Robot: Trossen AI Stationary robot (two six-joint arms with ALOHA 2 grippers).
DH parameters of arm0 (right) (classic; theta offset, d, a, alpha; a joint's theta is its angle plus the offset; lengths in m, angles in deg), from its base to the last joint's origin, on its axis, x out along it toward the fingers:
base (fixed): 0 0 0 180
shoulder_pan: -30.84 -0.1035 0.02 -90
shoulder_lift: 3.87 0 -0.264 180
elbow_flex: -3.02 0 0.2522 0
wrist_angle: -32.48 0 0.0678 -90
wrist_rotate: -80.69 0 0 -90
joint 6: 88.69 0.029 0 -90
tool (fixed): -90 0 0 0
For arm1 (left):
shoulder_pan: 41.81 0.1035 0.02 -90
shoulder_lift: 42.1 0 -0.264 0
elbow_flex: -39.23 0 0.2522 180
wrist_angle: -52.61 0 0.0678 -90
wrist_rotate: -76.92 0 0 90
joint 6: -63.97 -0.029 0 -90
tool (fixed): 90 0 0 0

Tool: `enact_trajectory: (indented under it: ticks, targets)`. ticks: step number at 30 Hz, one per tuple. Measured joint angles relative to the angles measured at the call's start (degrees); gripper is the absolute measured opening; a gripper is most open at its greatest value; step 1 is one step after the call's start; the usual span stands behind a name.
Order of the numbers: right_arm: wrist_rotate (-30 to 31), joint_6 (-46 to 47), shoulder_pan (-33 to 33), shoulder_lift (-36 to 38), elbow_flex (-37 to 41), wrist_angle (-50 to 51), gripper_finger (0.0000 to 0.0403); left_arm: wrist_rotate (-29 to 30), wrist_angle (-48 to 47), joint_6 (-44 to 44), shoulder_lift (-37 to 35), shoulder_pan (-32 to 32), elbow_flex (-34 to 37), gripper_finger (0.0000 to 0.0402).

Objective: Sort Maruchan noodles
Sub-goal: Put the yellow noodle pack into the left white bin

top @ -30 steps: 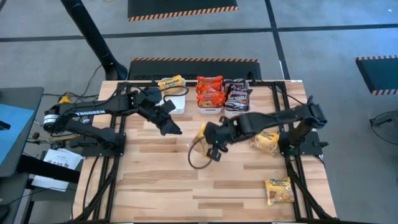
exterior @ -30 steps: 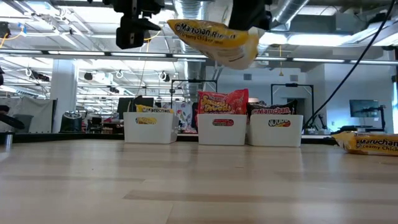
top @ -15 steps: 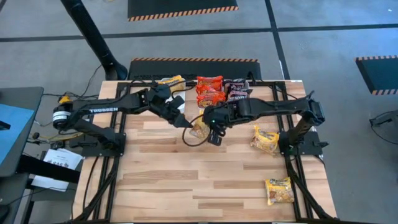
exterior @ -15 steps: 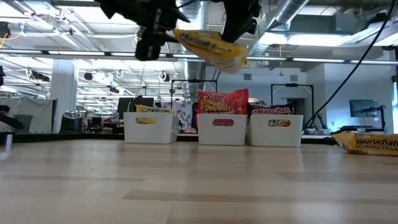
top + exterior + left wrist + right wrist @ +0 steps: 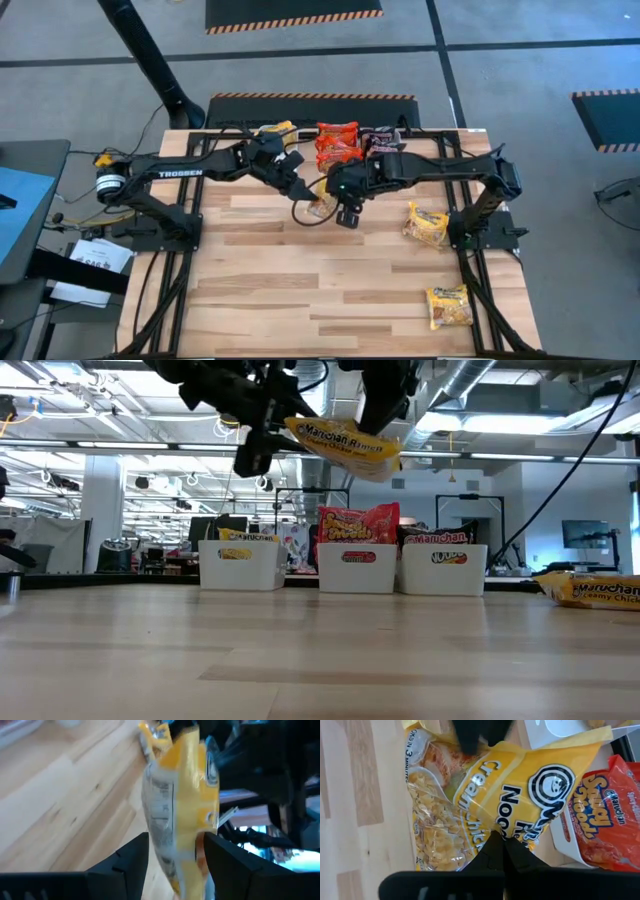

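glossy yellow plastic noodle packet (image 5: 321, 207) hangs centre frame, pinched by right gripper (image 5: 502, 842); left gripper (image 5: 172, 857) fingers spread around its other end.

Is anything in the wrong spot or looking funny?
Two yellow noodle packets lie loose on the table, outside the bins. Another yellow packet hangs tilted in mid-air between the left gripper and right gripper.

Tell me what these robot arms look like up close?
Both are slim black jointed arms on black frames bolted to the wooden table. The left arm carries white TROSSEN lettering and a round silver-and-black joint. A dark cable loops beneath the right gripper. Each gripper ends in two flat matte-black fingers.
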Motion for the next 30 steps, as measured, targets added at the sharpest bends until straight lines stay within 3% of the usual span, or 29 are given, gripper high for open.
enact_trajectory:
  ticks: [14,22,30]
  targets:
    - [-0.12,-0.82,1.92,0.0,0.02,0.07,0.0001,-4.7,6.6,-4.91,2.15,-0.14,0.02,0.0184]
    - [0.06,-0.63,1.64,0.0,0.04,-0.05,0.0001,-2.19,6.96,-1.19,3.66,0.38,0.04,0.0188]
    - [-2.3,-0.56,1.03,0.0,0.04,-1.36,0.0001,-1.65,7.51,-3.15,3.56,1.13,0.04,0.0188]
